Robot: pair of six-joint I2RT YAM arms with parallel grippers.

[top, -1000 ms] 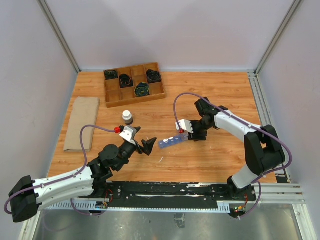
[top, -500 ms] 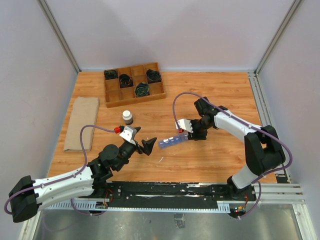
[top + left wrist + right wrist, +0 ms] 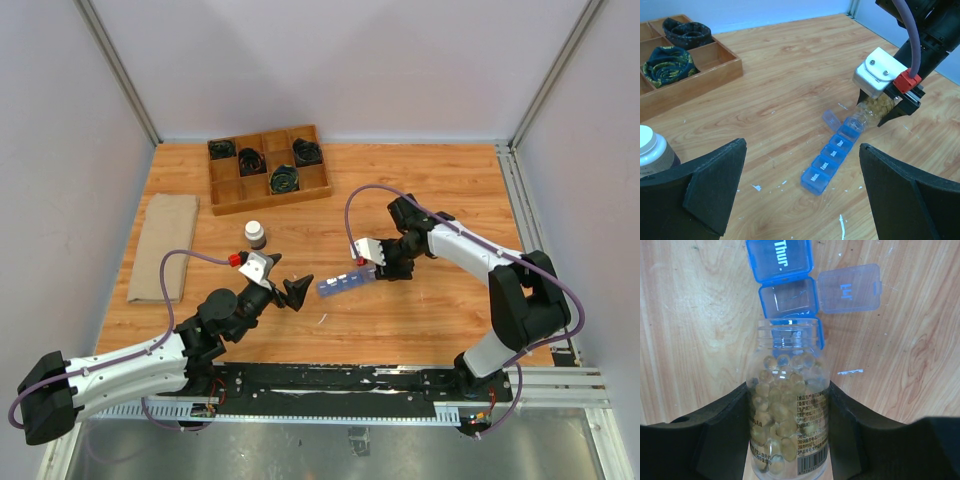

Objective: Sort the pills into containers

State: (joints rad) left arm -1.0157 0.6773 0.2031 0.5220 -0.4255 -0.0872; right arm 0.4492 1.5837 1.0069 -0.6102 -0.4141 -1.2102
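Observation:
My right gripper (image 3: 789, 415) is shut on a small clear vial (image 3: 789, 405) full of yellowish-amber pills (image 3: 780, 405). The vial is tilted, mouth down, over the far end of the blue pill organizer (image 3: 787, 295); one compartment lid (image 3: 849, 288) stands open. In the left wrist view the vial (image 3: 875, 107) tips toward the organizer strip (image 3: 832, 160), labelled Mon., Tues., Wed., Thur. In the top view the organizer (image 3: 345, 282) lies mid-table beside the right gripper (image 3: 375, 265). My left gripper (image 3: 297, 288) is open and empty, just left of the strip.
A dark brown bottle with a white cap (image 3: 255, 234) stands left of centre. A wooden grid tray with black coils (image 3: 268, 166) sits at the back. A folded tan cloth (image 3: 164, 246) lies at the left. White specks (image 3: 842, 227) dot the wood.

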